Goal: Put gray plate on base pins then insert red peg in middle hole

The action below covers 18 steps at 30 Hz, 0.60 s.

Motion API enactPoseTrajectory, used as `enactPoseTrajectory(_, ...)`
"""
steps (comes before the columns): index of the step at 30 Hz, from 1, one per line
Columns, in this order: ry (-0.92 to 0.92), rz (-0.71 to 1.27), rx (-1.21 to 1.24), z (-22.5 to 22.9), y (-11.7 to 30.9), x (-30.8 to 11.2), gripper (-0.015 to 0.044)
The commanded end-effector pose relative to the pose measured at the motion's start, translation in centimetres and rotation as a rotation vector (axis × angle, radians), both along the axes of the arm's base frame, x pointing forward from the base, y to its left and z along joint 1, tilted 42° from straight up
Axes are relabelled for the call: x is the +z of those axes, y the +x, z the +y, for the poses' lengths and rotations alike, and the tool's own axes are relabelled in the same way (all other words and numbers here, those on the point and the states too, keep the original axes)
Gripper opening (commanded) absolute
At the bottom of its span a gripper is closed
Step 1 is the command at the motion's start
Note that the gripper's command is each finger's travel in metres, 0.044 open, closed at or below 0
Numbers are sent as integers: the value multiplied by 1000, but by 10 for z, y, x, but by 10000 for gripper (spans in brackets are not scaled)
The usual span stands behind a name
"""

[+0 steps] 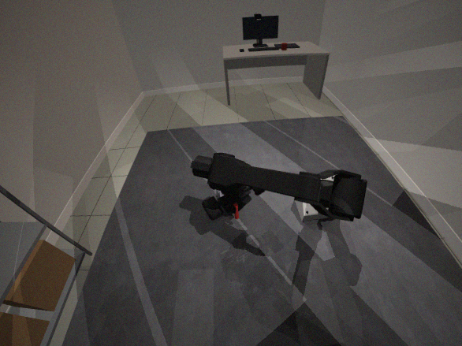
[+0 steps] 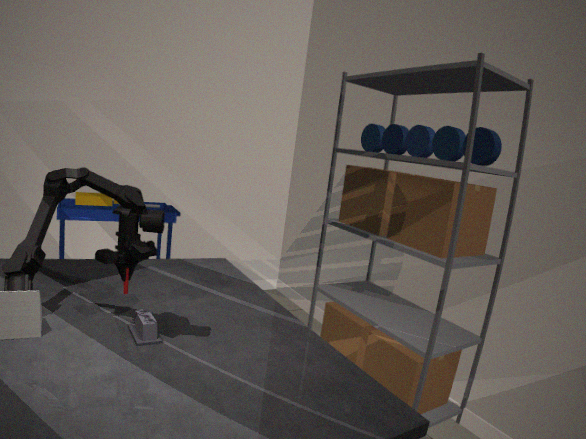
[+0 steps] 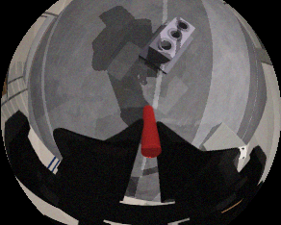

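The gripper [image 1: 236,205] [image 2: 126,272] [image 3: 150,126] is shut on the red peg [image 1: 236,213] [image 2: 126,287] [image 3: 150,140]. The peg points down from the fingertips, roughly upright, and its lower end looks a little above the table. The gray plate [image 2: 145,314] [image 3: 166,36], with three round holes showing on top, seems to lie flat on the base [image 2: 151,341]; the seam between them is too small to make out. The base's two pins cannot be told apart from the holes. Plate and base stand apart from the peg, ahead of it in the wrist view, and are mostly hidden behind the arm in the top view.
The dark table [image 1: 146,228] [image 2: 310,374] carries the arm and the base. A whitish panel [image 2: 20,314] stands by the arm's foot. A shelf rack [image 2: 400,296] with boxes, a desk [image 1: 272,60] with a monitor, and a blue cart [image 2: 85,213] stand beyond the table.
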<state>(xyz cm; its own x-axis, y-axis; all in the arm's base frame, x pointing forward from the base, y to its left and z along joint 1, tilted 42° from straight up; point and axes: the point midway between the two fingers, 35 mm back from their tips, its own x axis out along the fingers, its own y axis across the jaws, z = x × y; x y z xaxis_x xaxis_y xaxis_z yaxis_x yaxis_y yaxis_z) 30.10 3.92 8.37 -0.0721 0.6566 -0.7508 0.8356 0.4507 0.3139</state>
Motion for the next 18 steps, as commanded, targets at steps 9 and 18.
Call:
enactPoseTrajectory(9, -15, -18, 12, -23, 19, -20, 0)
enactPoseTrajectory(18, -11, -16, 10, -41, 32, -37, 0)
